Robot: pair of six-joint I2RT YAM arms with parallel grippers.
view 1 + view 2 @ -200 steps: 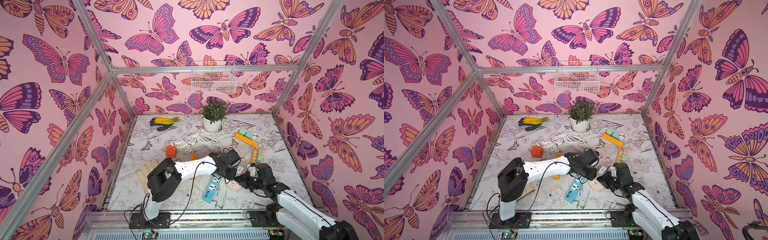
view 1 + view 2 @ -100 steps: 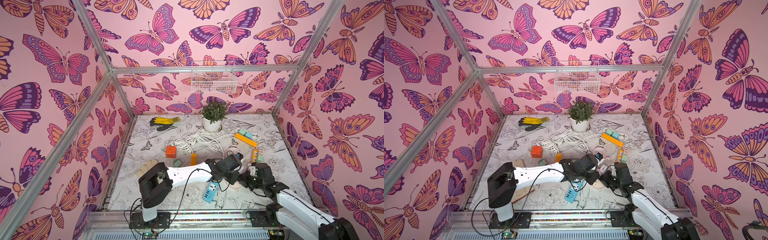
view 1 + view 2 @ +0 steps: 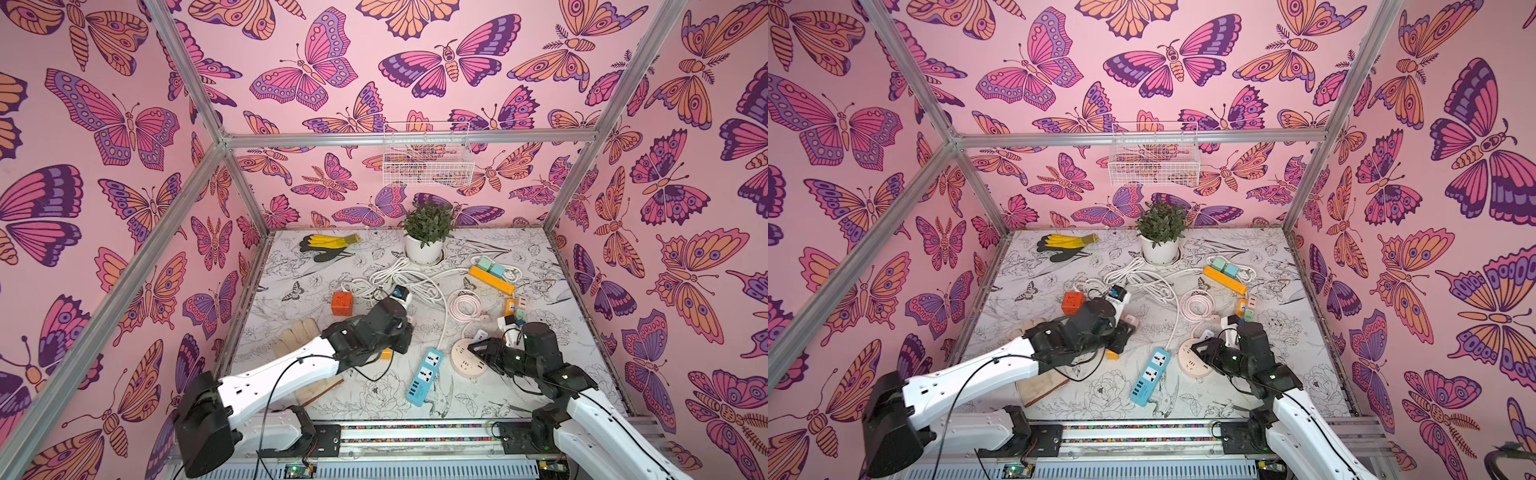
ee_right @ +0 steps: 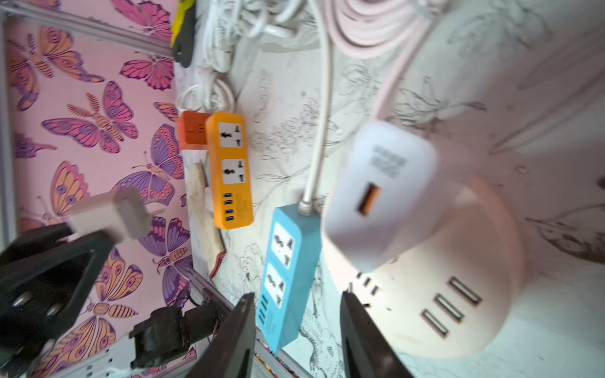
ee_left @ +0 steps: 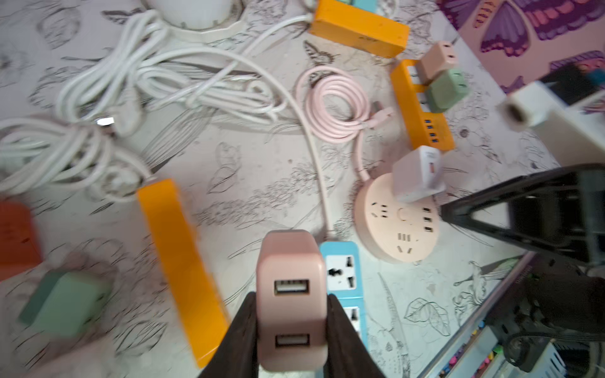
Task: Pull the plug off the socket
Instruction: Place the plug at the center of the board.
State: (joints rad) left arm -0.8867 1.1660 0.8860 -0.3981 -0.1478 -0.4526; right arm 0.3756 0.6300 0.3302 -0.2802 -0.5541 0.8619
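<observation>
Pink two-port USB charger plug point(image 5: 291, 304) is clamped firmly between the fingers of the left gripper point(image 5: 291, 296), held up over the middle of the table point(image 3: 374, 399). In the right wrist view its pins point(image 4: 156, 209) stand bare in the air, in no socket. Compared with a second back, the left arm is no longer down by the round pink socket hub point(image 5: 396, 225) at the near right of the table. It is drawn back toward the left edge and now sits well apart from the hub. The right gripper point(image 4: 298, 296), shut a second back, now shows its fingers parted a little with nothing between them. Its tips are just beside the hub's rim; cannot tell whether one still touches. My reading: the pull is done and the bracing hand is letting go. A white charger point(image 5: 415, 176) remains seated on the hub, and the blue power strip point(image 5: 340, 261) just beside it shows empty outlets. Which of the two the pink plug came from, the frames do not settle. What is left for this plug is setting it down.
</observation>
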